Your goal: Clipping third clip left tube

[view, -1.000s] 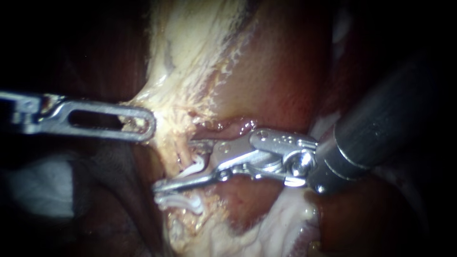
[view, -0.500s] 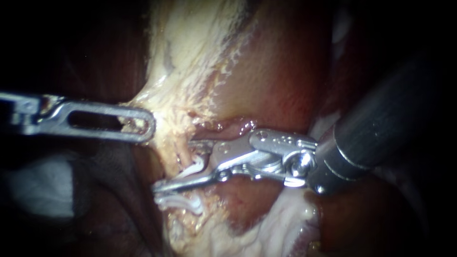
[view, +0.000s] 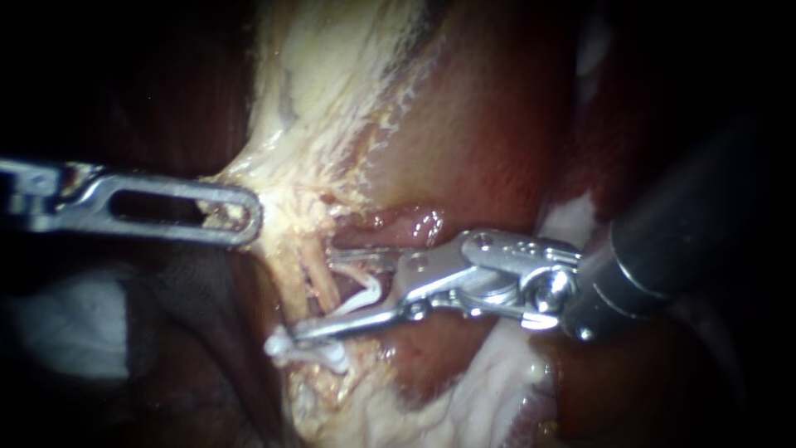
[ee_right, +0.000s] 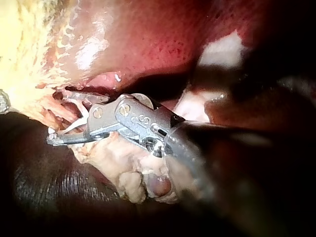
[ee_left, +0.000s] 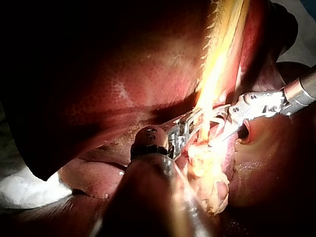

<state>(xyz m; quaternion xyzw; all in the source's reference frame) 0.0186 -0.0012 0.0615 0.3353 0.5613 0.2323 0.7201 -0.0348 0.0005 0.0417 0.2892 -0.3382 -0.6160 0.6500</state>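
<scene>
My right instrument, a bright steel tip with two long thin jaws, comes in from the right and points leftward across the field. Its jaws stand well apart, yet a curved white plastic clip spans the gap and seems to touch both, so I read them as carrying it, not empty. The thin tan tube that I am after runs roughly up and down in the endoscope view, at right angles to those jaws, and it lies between them, nearer their tips than their hinge. I cannot say from these views that it is the left tube rather than a neighbouring strand. A second white clip sits across the same strand just beyond the lower jaw, close to it. My left instrument, a flat steel jaw with a long slot, comes in from the left and is clamped on the edge of the pale yellow fatty tissue, which tents toward it beside the dark red liver. It is further from the tube, so the clipping falls to the right instrument. As I judge it, the tube must sit deeper inside the open clip, square to it and clear of the clip already set, before I close.
</scene>
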